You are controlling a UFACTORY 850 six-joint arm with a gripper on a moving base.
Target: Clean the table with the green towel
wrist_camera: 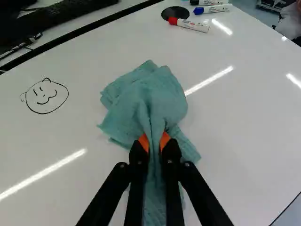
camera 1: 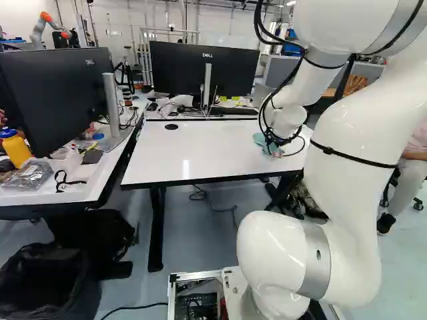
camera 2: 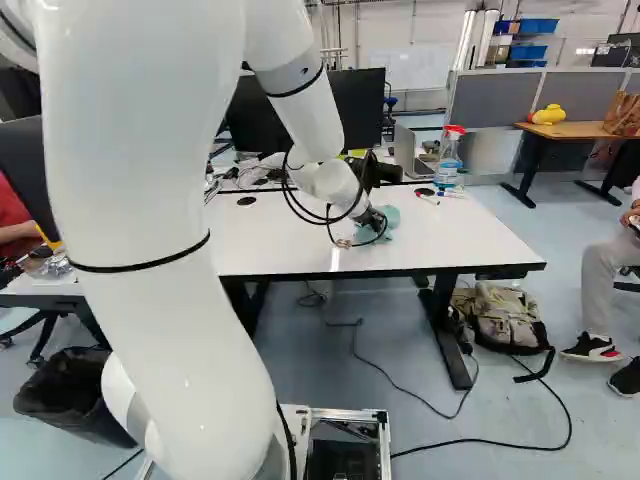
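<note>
Wrist view: pinching green towel [wrist_camera: 148, 101] in gripper [wrist_camera: 154, 142] by bunched folds, probably gripping best there; likely handling light, limp.

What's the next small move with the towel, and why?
I'd slide the gripper sideways, low over the table, to wipe the towel across the drawn face. The towel is pinched between both orange pads and its folds spread on the tabletop, while the drawing lies uncovered beside it.
</note>
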